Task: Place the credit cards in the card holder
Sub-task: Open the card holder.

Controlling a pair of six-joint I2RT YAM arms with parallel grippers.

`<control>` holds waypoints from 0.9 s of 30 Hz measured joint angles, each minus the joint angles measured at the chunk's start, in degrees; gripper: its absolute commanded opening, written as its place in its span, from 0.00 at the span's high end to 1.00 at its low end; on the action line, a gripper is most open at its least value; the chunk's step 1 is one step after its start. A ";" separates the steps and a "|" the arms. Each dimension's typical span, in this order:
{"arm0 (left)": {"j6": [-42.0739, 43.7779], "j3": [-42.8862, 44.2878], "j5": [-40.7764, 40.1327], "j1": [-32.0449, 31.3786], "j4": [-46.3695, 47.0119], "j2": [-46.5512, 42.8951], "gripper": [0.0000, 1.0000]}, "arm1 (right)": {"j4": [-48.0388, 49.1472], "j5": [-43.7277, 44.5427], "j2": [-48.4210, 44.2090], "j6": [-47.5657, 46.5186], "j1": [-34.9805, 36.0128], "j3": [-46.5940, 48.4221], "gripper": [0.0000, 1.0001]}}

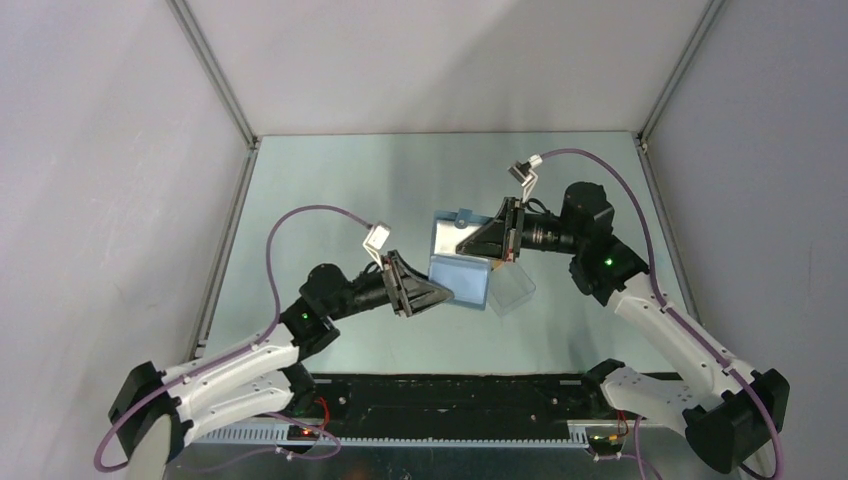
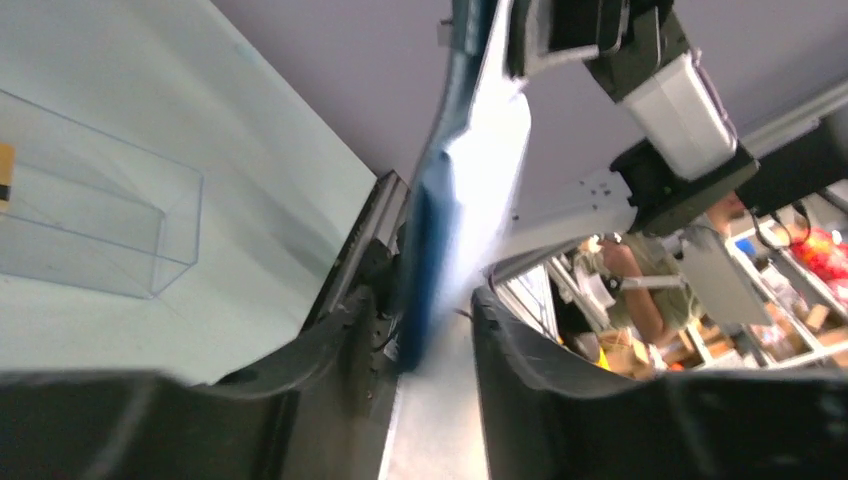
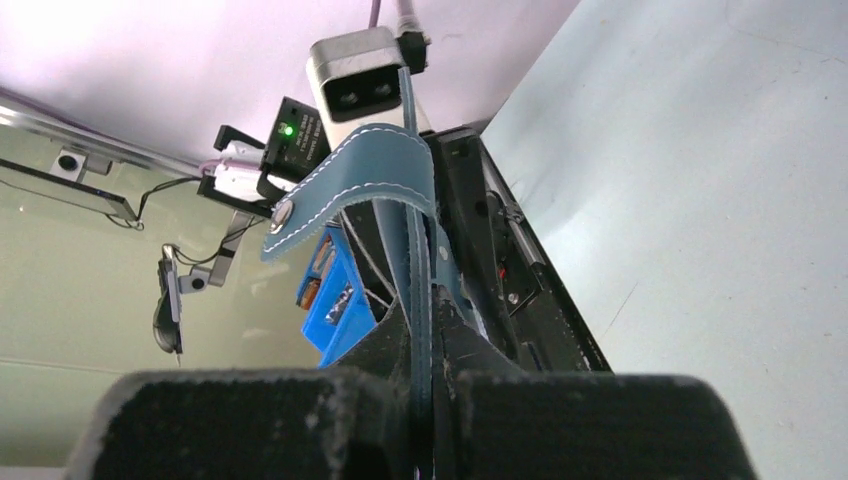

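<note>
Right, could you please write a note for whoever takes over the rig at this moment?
Right gripper: shut on one flap of the flat blue folding card holder, held open above the table.
Left gripper: open, jaws astride the holder's other flap.
Cards: one orange-gold plastic card glimpsed at the clear plastic box, inside or behind unclear; none seen in the holder.
Done: holder raised and opened. Left: cards to go in.

Surface point(image 1: 330, 200) was pale grey-green, matte and evenly lit. Plain grey panels point(image 1: 100, 200) closed off its left, far and right edges. Aluminium posts point(image 1: 216, 75) rose from both far corners, and a black strip point(image 1: 450, 395) ran along the near edge. Left wrist view showed a blurred seated person point(image 2: 650, 295) among cluttered shelving. Right wrist view showed a blue bin point(image 3: 335, 290).
</note>
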 measured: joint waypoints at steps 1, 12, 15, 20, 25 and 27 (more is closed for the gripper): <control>-0.07 0.09 0.63 -0.15 0.52 0.83 0.88 | 0.09 0.17 0.00 0.15 0.00 0.00 1.00; 2.82 0.46 3.67 -0.68 0.72 -0.52 1.00 | -2.73 -0.37 3.61 2.69 -1.66 0.00 1.00; 6.01 0.46 3.34 -0.79 -1.77 -2.27 1.00 | -1.86 -3.08 5.57 6.05 -1.92 -0.02 1.00; 12.66 2.10 1.90 -1.18 -6.86 -4.35 1.00 | 1.66 -5.97 5.35 11.15 -1.99 -0.20 1.00; 17.66 4.83 1.20 -1.49 -9.77 -4.00 1.00 | 4.07 -6.67 3.04 13.94 -2.27 -0.26 1.00; 18.73 5.40 0.46 -1.64 -10.05 -3.58 1.00 | 4.55 -6.97 2.12 14.12 -2.19 -0.26 1.00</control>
